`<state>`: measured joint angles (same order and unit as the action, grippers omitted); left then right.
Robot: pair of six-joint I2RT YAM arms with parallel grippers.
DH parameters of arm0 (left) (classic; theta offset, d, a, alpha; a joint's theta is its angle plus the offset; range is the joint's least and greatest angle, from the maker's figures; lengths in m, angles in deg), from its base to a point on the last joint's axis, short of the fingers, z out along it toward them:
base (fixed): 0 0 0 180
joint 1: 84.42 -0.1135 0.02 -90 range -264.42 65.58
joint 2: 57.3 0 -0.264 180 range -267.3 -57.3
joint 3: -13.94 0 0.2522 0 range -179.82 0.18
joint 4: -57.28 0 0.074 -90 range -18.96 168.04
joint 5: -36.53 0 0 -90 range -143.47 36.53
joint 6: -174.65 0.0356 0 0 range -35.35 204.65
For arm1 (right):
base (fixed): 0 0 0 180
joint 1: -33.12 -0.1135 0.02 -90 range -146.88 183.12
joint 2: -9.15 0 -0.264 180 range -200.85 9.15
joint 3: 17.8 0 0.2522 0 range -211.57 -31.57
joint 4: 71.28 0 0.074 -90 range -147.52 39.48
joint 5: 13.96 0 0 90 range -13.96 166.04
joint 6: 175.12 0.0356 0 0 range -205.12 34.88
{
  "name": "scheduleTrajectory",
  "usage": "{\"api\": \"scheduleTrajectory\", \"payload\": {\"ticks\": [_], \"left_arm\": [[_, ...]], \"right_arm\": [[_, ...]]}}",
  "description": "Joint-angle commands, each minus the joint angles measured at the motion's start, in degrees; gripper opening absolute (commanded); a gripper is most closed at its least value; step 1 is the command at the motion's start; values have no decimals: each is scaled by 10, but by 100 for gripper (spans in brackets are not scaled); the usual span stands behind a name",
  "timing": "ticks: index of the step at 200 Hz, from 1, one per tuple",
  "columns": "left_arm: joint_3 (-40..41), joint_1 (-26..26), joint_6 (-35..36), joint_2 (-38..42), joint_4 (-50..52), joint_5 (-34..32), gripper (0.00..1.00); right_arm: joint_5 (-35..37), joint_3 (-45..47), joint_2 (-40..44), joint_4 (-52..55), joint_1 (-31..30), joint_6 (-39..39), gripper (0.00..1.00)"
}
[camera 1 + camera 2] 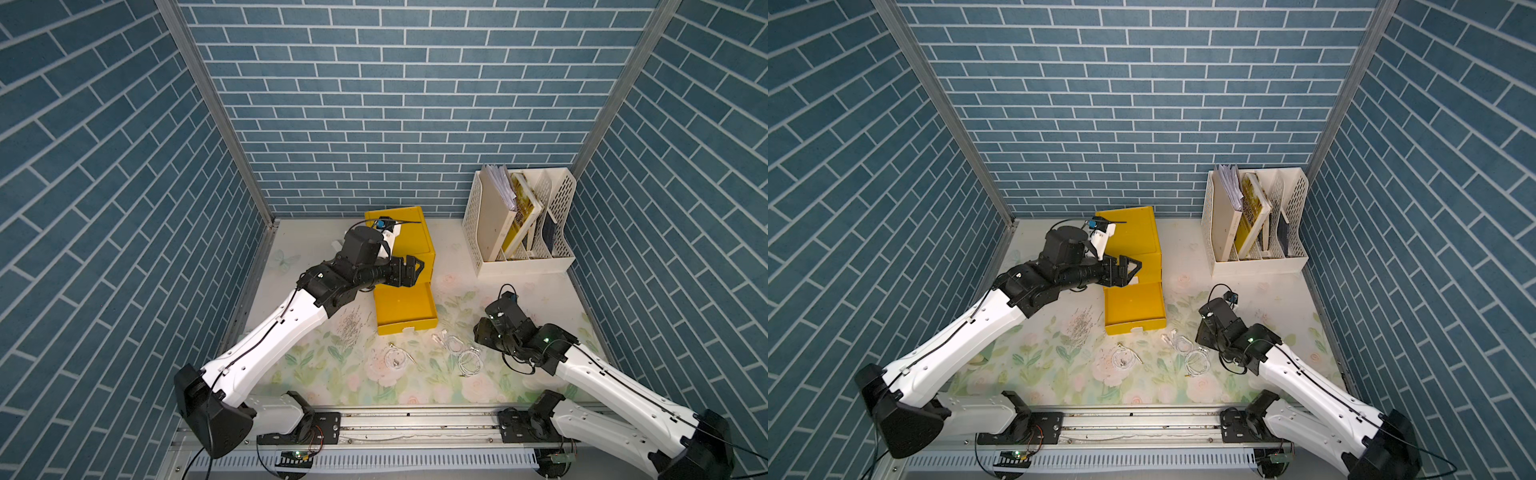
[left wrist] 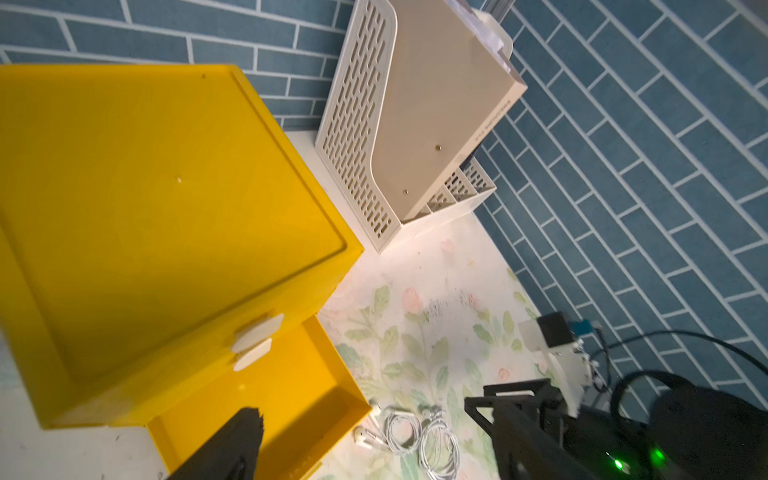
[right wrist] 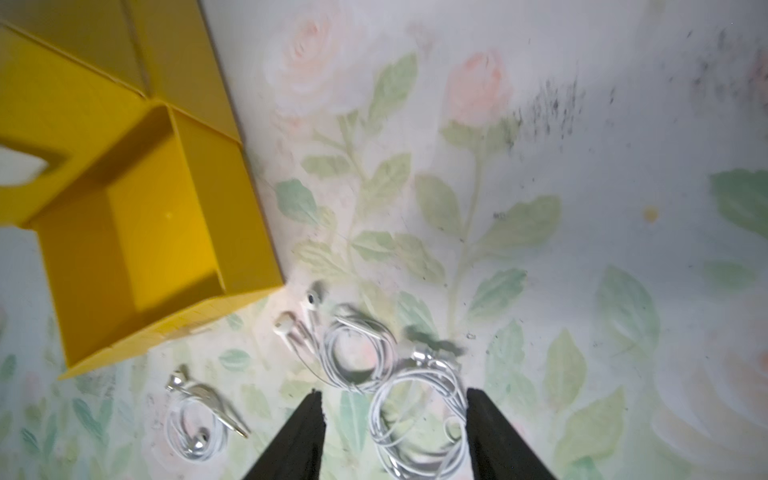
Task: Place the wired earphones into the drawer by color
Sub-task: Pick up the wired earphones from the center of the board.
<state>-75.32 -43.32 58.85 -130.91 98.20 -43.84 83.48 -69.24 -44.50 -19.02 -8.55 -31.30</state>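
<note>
Right gripper [image 3: 394,392] half-open, hovering above white earphones [image 3: 415,374] on bench [image 3: 540,249].
Left gripper [image 2: 359,409] wide, empty. Adjacent coil [image 3: 353,324] could snag and lift too.

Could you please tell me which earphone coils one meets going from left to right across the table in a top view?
White coil with the gold plug → white coil with loose earbuds → larger white coil.

Robot test booth: blue brick-print wall panels [image 1: 407,104], aluminium corner posts [image 1: 216,112], floral table cover [image 1: 332,374], metal mounting rail [image 1: 415,422].
</note>
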Motion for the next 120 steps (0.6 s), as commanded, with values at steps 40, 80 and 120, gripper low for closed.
{"api": "scheduleTrajectory", "payload": {"ticks": [40, 80, 120], "left_arm": [[68, 62, -50, 58, -14, -64, 91], [100, 78, -69, 67, -31, -70, 91], [118, 86, -79, 71, -45, -71, 91]], "right_arm": [[-114, 24, -16, 32, 13, -93, 55], [-102, 30, -35, 58, 13, -110, 52], [-112, 53, -48, 41, 12, -116, 48]]}}
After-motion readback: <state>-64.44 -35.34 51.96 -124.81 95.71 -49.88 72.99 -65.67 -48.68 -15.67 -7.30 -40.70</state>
